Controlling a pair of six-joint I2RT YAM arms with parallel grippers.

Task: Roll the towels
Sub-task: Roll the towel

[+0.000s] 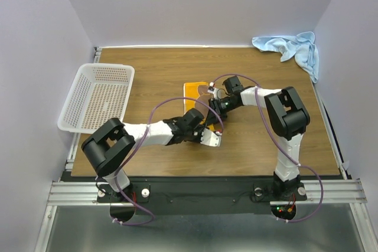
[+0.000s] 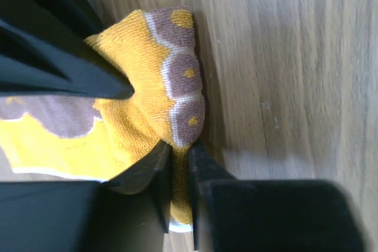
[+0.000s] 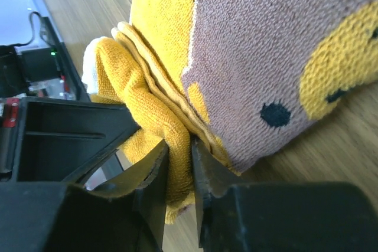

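Observation:
The mustard-yellow towel (image 1: 195, 91) with a brown pattern lies mid-table, mostly hidden under both arms. My left gripper (image 1: 208, 134) is shut on a fold of its near end; in the left wrist view the yellow cloth (image 2: 147, 75) is pinched between the fingers (image 2: 179, 172). My right gripper (image 1: 214, 109) is opening around a folded edge of the same towel; in the right wrist view the towel (image 3: 260, 51) bunches in layers above the jaws (image 3: 179, 163). The light blue towel (image 1: 292, 48) lies crumpled at the far right corner.
A white perforated basket (image 1: 98, 95) stands at the left edge of the wooden table (image 1: 266, 146). Walls close in the table on three sides. Purple cables loop over both arms.

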